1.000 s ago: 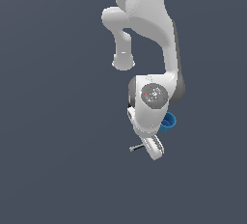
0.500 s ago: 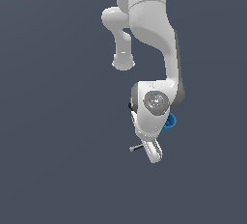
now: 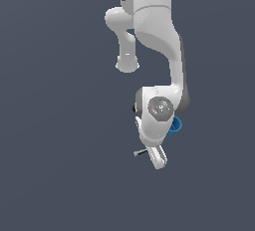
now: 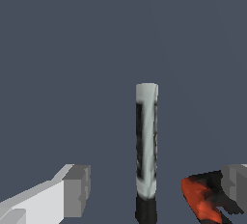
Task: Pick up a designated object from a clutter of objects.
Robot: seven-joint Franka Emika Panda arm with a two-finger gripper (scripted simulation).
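The marker stick (image 4: 146, 141) has a grey-white body and a black end and lies on the grey floor. In the wrist view it lies between my two fingers, touching neither. My gripper (image 4: 154, 188) is open, with one finger (image 4: 72, 191) on each side of the stick. In the exterior view only the stick's end (image 3: 139, 152) pokes out from under my hand, and my gripper (image 3: 156, 161) is low over it. The black clamp's red tip (image 4: 198, 202) lies close to my other finger (image 4: 235, 182). The blue cup (image 3: 174, 126) is partly hidden behind my wrist.
The floor (image 3: 60, 165) is plain dark grey all around. My arm (image 3: 154, 31) rises above the clutter and hides most of it in the exterior view.
My hand has sunk a little lower over the marker stick and the wrist has turned slightly. The stick and the cup have not moved.
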